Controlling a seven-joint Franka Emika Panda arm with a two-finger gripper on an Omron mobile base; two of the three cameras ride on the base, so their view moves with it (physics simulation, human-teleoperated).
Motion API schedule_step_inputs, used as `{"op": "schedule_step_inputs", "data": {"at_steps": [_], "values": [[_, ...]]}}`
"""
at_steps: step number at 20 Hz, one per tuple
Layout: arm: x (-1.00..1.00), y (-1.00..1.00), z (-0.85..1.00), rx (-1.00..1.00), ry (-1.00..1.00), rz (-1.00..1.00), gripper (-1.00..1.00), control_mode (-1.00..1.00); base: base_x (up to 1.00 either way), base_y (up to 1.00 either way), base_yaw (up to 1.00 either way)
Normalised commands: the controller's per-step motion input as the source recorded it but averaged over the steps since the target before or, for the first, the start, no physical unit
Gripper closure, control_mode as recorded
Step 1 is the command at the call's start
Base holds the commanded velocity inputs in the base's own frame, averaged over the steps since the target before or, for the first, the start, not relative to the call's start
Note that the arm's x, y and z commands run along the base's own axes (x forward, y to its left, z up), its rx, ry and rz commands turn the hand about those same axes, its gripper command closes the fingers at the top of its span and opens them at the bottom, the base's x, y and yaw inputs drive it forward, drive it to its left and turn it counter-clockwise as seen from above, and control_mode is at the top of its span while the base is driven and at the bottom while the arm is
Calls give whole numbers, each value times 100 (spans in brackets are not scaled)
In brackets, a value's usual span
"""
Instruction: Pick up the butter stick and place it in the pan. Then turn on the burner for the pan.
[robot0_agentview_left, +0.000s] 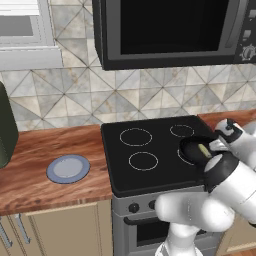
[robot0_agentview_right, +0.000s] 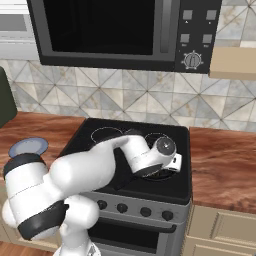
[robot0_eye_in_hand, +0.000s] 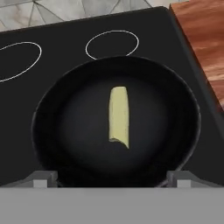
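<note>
The butter stick, a pale-yellow bar, lies flat in the middle of the round black pan. The pan sits on the front right of the black glass cooktop, and the butter stick shows as a yellow sliver inside it. The pan covers most of the burner, whose pale ring peeks out at the pan's left side. My gripper hangs above the pan's near rim, open, with nothing between its fingertips. In the right base view my arm hides most of the pan.
Other burner rings mark the cooktop. A row of knobs runs along the stove front. A grey-blue plate rests on the wooden counter to the left. A microwave hangs overhead. More wooden counter lies to the right.
</note>
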Motion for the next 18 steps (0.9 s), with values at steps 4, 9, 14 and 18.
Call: {"op": "schedule_step_inputs", "data": {"at_steps": [4, 9, 14, 18], "values": [[-42, 2, 0, 0, -26, 0, -100, -100, 0, 0, 0], [-59, 0, -2, 0, -24, 0, -100, -100, 0, 0, 0], [-58, 0, 0, 0, -25, 0, -100, -100, 0, 0, 0], [-50, 0, 0, 0, -18, 0, -100, -100, 0, 0, 0]]}}
